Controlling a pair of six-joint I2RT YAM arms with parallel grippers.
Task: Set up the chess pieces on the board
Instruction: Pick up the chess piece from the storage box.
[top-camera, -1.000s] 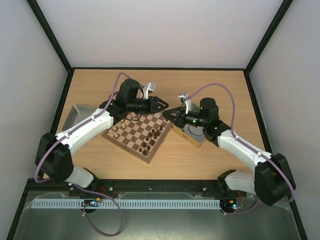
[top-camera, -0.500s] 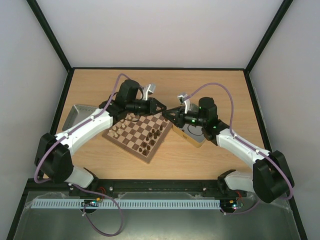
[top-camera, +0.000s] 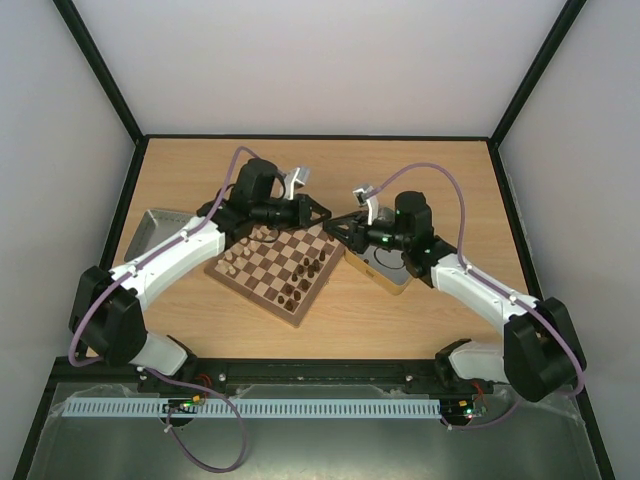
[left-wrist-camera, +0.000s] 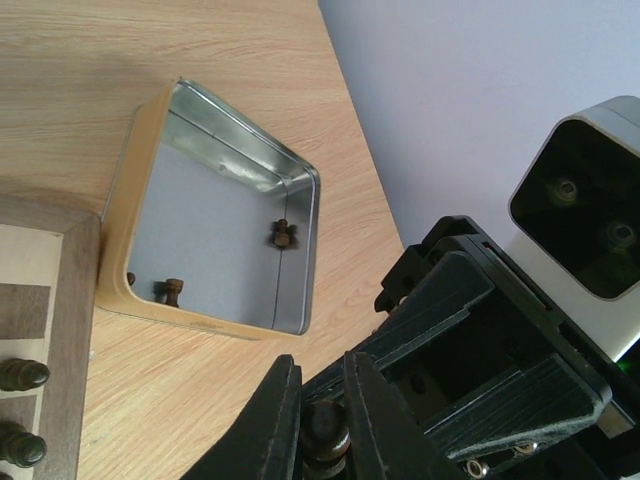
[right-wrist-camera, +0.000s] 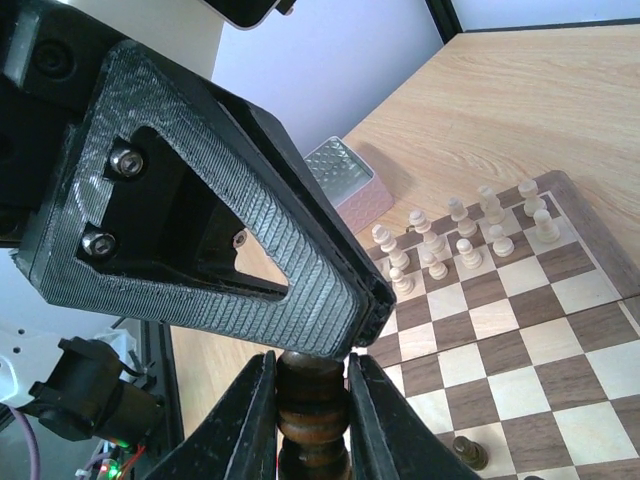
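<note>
From above, we cannot make out what sits between the left gripper (top-camera: 321, 213) and the right gripper (top-camera: 338, 222): it is too small. In the left wrist view the bottom edge cuts off the dark piece (left-wrist-camera: 325, 432) below its head. In the right wrist view a left finger (right-wrist-camera: 300, 230) hides its top and the frame cuts off its base. The board (right-wrist-camera: 520, 330) runs off both wrist views. The tin (left-wrist-camera: 135, 190) wall half hides 1 brown piece (left-wrist-camera: 130, 278).

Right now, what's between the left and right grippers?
One dark chess piece, held at once by the left gripper and the right gripper. Both wrist views show it; the top view is too small to tell.
</note>
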